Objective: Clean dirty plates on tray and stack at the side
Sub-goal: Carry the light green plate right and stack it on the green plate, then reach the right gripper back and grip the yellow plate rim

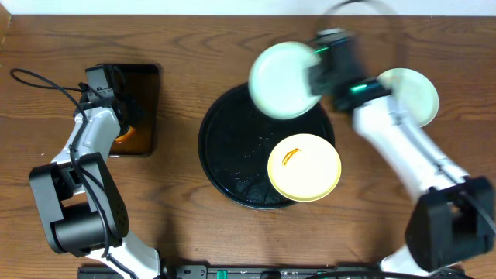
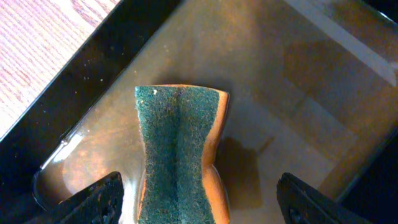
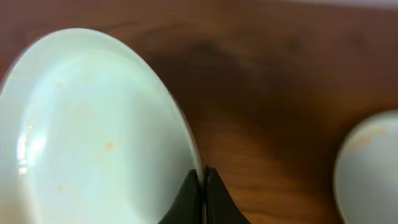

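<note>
right jaws: pinching mint plate [image 1: 279,81] rim
left jaws: spread astride sponge [image 2: 177,149]
relation: counter plate [image 1: 418,89] lies right of mint plate

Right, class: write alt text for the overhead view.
The right hand holds a mint-green plate over the rim of a round black tray carrying a smeared yellow plate. Another green plate sits on the table nearby.

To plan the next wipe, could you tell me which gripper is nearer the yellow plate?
Right. The right gripper holds a mint plate just beyond the yellow plate; the left gripper is far off, over the sponge.
</note>
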Available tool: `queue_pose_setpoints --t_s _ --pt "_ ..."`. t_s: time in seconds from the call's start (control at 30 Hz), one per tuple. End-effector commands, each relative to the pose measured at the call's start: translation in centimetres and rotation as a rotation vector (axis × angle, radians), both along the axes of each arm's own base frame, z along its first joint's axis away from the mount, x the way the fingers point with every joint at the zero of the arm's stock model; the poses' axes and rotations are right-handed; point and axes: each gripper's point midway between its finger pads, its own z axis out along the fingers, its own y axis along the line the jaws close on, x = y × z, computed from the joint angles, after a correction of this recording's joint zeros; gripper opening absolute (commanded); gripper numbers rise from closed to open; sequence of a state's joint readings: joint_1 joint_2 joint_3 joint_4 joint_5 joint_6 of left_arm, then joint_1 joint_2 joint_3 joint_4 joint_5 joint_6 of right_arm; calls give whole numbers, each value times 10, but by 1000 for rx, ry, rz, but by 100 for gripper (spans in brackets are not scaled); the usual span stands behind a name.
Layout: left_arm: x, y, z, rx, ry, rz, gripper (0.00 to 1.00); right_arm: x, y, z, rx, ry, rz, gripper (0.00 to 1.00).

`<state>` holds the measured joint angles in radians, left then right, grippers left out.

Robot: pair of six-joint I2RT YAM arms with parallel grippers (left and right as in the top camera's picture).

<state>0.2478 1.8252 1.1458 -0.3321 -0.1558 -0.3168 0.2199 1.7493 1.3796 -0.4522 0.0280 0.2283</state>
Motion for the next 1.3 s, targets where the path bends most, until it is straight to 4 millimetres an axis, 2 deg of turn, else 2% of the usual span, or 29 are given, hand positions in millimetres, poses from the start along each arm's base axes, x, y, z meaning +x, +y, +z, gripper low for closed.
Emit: queue_pose_setpoints --t_s 0.0,0.03,0.07,0.1,0.13,0.17,0.23,0.3,0.47,0.67,0.8,0.83,0.9,1.0,1.07,1.2,1.27 --pt "1 2 2 2 -7 5 80 -6 -49 13 351 89 -110 1" --pt "1 2 2 2 -7 5 80 -15 -107 0 335 129 -235 1" --pt "1 2 2 2 -7 5 80 -21 -135 -6 336 141 -296 1" --pt "1 2 2 2 -7 5 80 -26 -155 -11 341 146 -343 1" --pt "1 2 2 2 -7 5 80 -38 -196 -21 350 152 -443 1" --pt "1 2 2 2 -7 5 80 -44 -213 -26 353 153 -485 1" --pt "1 2 2 2 -7 5 80 -57 -244 -37 366 153 -577 1" --pt "1 2 2 2 -7 5 80 -65 -259 -47 390 148 -640 1" --pt "1 2 2 2 -7 5 80 -73 -276 -70 393 114 -724 1" --pt "1 2 2 2 -7 5 80 -72 -279 -80 387 101 -749 2" --pt "1 2 2 2 -7 5 80 -69 -271 -82 430 110 -734 61" --pt "1 2 2 2 -7 5 80 -67 -265 -80 451 108 -698 68" --pt "1 2 2 2 -7 5 80 -62 -247 -73 521 106 -597 75" --pt "1 2 2 2 -7 5 80 -63 -219 -58 637 120 -485 74" --pt "1 2 2 2 -7 5 80 -70 -197 -43 701 134 -384 68" --pt "1 2 2 2 -7 5 80 -101 -159 -28 704 232 -285 64" --pt "1 2 2 2 -7 5 80 -124 -127 -24 680 314 -200 63"
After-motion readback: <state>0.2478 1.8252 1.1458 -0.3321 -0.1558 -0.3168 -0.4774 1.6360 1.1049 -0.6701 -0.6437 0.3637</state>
